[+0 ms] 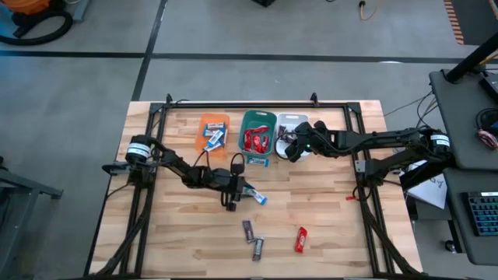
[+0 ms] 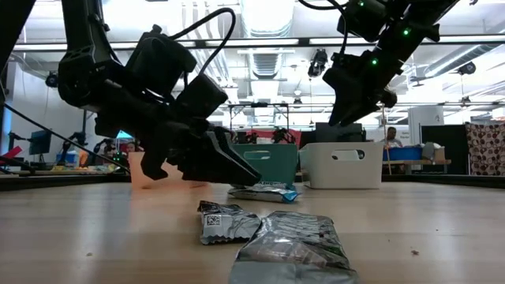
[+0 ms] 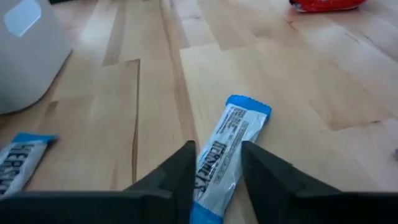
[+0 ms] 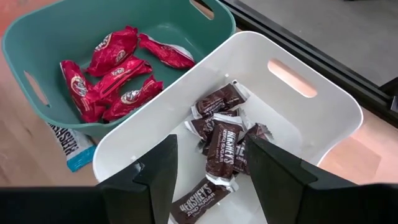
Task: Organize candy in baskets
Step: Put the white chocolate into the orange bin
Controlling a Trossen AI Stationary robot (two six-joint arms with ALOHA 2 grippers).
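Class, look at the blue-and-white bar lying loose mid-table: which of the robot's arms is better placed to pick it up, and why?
The left. Its gripper already straddles the blue-and-white bar, jaws either side. The right gripper hangs open over the white basket, farther off.

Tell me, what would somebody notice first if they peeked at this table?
Probably the three baskets in a row at the far side of the table: an orange basket, a green basket full of red candy, and a white basket holding dark candy. The right gripper hangs open over the white basket. Near the table's middle, the left gripper straddles a blue-and-white candy bar.
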